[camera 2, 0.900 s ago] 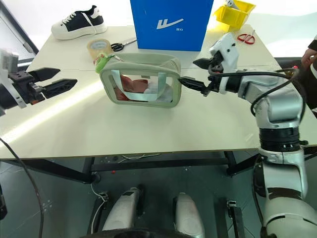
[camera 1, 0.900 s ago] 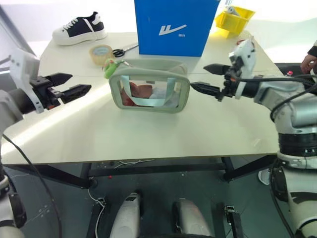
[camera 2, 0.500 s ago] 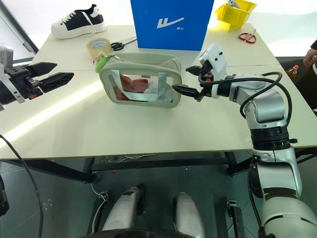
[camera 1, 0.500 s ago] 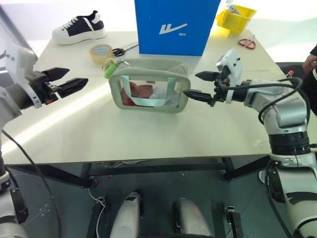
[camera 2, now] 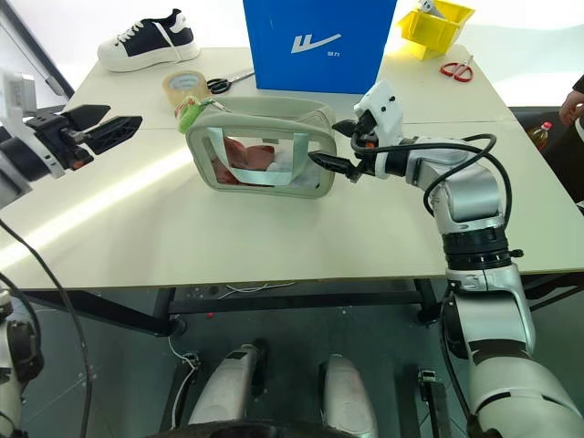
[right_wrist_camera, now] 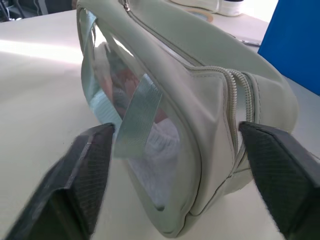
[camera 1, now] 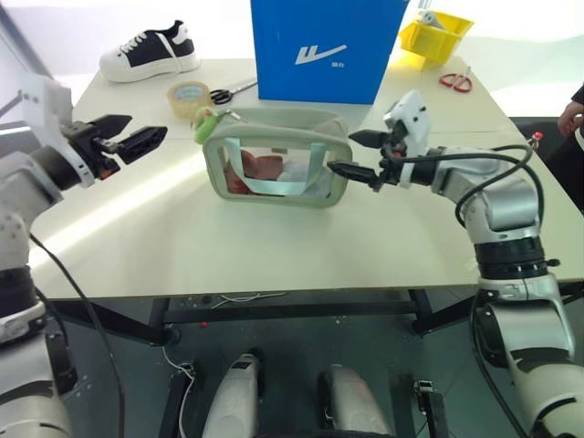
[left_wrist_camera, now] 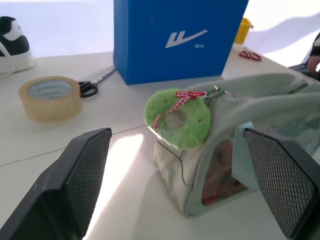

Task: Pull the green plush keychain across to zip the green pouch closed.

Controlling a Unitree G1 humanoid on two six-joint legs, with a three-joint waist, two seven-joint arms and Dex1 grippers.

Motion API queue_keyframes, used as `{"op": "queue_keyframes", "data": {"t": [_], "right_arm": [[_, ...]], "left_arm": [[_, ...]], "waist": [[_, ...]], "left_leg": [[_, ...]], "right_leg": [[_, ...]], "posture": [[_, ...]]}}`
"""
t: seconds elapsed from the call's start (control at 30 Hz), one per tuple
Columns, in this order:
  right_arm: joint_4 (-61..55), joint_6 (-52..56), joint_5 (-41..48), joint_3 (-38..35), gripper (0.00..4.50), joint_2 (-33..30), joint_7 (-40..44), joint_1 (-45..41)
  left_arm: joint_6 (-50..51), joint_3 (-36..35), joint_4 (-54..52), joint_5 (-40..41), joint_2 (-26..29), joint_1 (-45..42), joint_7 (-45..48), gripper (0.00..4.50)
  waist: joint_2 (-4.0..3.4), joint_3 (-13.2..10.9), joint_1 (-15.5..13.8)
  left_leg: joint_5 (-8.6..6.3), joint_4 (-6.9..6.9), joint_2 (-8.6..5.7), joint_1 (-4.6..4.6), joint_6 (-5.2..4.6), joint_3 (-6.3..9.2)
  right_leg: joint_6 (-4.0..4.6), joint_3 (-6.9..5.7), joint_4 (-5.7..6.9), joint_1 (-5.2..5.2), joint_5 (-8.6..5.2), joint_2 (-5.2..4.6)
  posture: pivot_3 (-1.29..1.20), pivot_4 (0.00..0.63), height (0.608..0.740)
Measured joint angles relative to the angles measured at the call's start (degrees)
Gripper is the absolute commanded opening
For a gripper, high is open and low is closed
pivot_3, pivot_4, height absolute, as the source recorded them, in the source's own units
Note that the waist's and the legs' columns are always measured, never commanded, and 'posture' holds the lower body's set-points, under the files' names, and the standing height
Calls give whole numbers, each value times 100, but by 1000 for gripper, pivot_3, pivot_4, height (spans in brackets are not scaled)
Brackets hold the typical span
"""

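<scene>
Wrist views show both open end effectors [left_wrist_camera: 175,190] [right_wrist_camera: 175,175] flanking the green pouch [camera 1: 276,169], untouched.

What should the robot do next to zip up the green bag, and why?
Probably close the right gripper on the near end of the green pouch to steady it. Its open fingers already straddle that end, one on each side. The left gripper is open and apart from the green plush keychain, so it likely reaches for that afterwards.
</scene>
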State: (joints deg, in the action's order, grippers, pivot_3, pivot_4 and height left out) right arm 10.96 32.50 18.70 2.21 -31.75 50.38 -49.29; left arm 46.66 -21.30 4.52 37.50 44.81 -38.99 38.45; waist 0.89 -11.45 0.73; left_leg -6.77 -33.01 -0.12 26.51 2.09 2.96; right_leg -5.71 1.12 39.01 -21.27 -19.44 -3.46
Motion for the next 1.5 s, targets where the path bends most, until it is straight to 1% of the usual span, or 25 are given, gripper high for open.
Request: {"op": "queue_keyframes", "data": {"t": [0.03,0.1,0.17,0.33,0.47,0.63,0.83,0.93,0.97,1.0,1.03,1.13,1.17,1.27,1.5], "right_arm": [[50,-47,-16,12,2082,20,10,-15],[137,-97,-57,27,1148,28,25,-30],[255,-171,-119,31,32,25,32,-52],[531,-466,-307,80,32,-21,91,-171],[835,-683,-498,81,32,-154,132,-293],[1065,-922,-634,81,32,-168,140,-328],[1069,-925,-660,81,32,-160,130,-328],[1068,-920,-661,80,0,-135,93,-328],[1068,-918,-662,79,0,-126,79,-328],[1068,-918,-664,79,0,-119,62,-328],[1068,-918,-666,79,0,-118,55,-328],[1068,-913,-669,79,0,-102,24,-329],[1068,-909,-669,79,0,-96,16,-331],[1068,-906,-669,79,0,-89,3,-334],[1068,-906,-672,78,0,-74,-21,-349]], "left_arm": [[-16,23,79,-15,-78,-51,-36,4500],[-82,32,322,-63,-268,-217,-137,4500],[-108,34,614,-77,-491,-426,-208,4500],[-100,98,1337,-75,-1097,-822,-381,4500],[-86,29,1824,-48,-1349,-998,-459,4500],[38,-197,2371,131,-1566,-1191,-550,4500],[149,-253,2352,330,-1652,-1338,-502,4500],[187,-266,2314,431,-1681,-1336,-502,3654],[198,-285,2285,452,-1681,-1332,-502,3177],[230,-322,2228,515,-1681,-1321,-502,2567],[261,-340,2202,565,-1681,-1317,-501,2174],[341,-392,2061,669,-1680,-1223,-511,558],[368,-387,2016,674,-1680,-1165,-517,102],[393,-379,1994,677,-1683,-1012,-544,42],[389,-400,1979,687,-1683,-1039,-644,42]], "waist": [[0,0,6],[1,0,10],[1,0,11],[1,0,8],[2,0,7],[2,0,7],[2,0,10],[2,0,12],[2,0,12],[2,0,13],[2,0,13],[2,0,15],[2,0,15],[2,0,14],[2,0,12]], "left_leg": [[1,-2,0,-1,1,0],[2,-3,-2,-1,1,0],[2,-3,-3,-3,1,0],[3,-4,-7,-2,2,0],[3,-4,-8,-2,3,1],[4,-6,-8,-2,4,2],[7,-6,-8,-3,9,3],[8,-6,-8,-3,10,4],[8,-6,-8,-3,11,4],[8,-6,-8,-3,11,4],[8,-6,-8,-3,11,4],[8,-6,-8,-5,11,4],[8,-5,-8,-5,11,4],[8,-6,-7,-5,11,5],[9,-6,-8,-5,12,6]], "right_leg": [[-3,0,1,1,2,2],[-4,0,4,0,3,4],[-4,1,6,0,3,5],[-6,1,9,-1,3,9],[-6,0,10,0,3,10],[-6,0,11,1,4,11],[-7,0,11,3,4,11],[-8,0,11,3,5,11],[-8,0,11,3,5,11],[-8,0,11,3,5,11],[-8,0,11,3,5,11],[-8,0,12,4,5,11],[-8,0,12,4,5,11],[-7,0,12,4,5,12],[-8,0,13,5,5,12]], "posture": [[0,150,740],[0,150,740],[0,150,740],[0,150,740],[0,150,740],[0,150,740],[0,150,740],[0,150,740],[0,150,740],[0,150,740],[0,150,740],[0,150,740],[0,150,740],[0,150,740],[0,150,740]]}}
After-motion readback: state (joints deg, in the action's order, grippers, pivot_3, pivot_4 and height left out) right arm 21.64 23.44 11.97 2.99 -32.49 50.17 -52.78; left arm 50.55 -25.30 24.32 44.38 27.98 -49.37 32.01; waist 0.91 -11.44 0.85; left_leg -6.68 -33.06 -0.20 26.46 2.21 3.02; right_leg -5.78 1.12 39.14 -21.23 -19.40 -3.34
